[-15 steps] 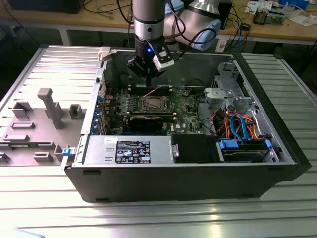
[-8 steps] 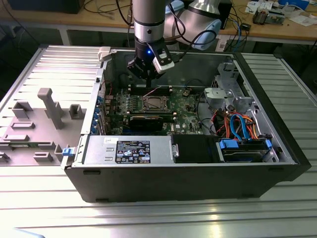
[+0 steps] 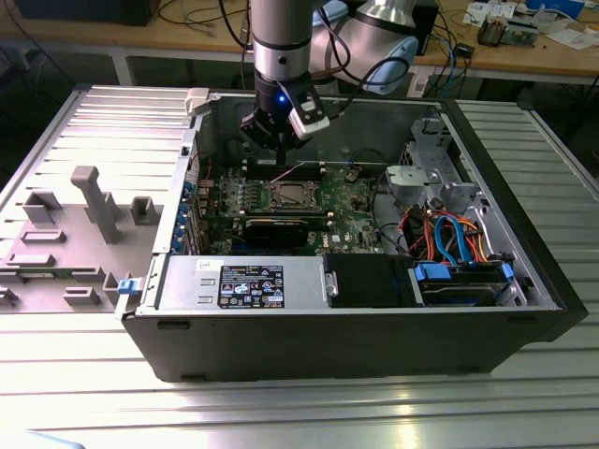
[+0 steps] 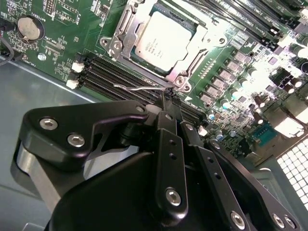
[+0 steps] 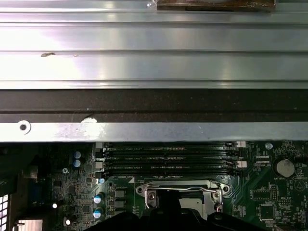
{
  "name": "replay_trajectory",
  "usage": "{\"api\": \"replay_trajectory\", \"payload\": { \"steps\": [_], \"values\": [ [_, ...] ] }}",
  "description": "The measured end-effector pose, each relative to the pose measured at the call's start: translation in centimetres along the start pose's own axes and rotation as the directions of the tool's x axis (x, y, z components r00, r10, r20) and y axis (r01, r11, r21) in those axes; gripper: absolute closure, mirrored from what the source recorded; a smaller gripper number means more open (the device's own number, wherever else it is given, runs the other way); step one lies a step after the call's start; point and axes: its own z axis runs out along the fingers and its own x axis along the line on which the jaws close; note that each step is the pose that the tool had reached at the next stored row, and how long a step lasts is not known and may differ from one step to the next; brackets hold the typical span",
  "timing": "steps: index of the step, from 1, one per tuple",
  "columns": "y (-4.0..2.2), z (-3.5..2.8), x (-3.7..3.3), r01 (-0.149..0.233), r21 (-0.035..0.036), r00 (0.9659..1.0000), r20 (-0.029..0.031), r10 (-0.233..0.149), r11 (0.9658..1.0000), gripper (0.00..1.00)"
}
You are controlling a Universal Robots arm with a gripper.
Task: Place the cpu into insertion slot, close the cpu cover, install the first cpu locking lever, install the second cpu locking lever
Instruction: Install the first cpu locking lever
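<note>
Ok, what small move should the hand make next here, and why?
Probably ease the locking lever down towards its catch: the cpu already sits under the closed-looking cpu cover, and the thin wire lever stands free right at the tip of the hand.

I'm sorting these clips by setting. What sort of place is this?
Probably a lab or workshop bench: an open computer case lies on a metal table, with cable-strewn wooden desks behind.
</note>
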Motion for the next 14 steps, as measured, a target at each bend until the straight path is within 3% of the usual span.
{"api": "replay_trajectory", "payload": {
  "steps": [8,14],
  "values": [
    [-0.66,0.32,-0.01,0.000,-0.0033,1.0000,0.0000,0.000,1.0000,0.89],
    [-0.66,0.70,-0.49,0.001,-0.0185,1.0000,0.0002,-0.001,0.9998,0.89]
  ]
}}
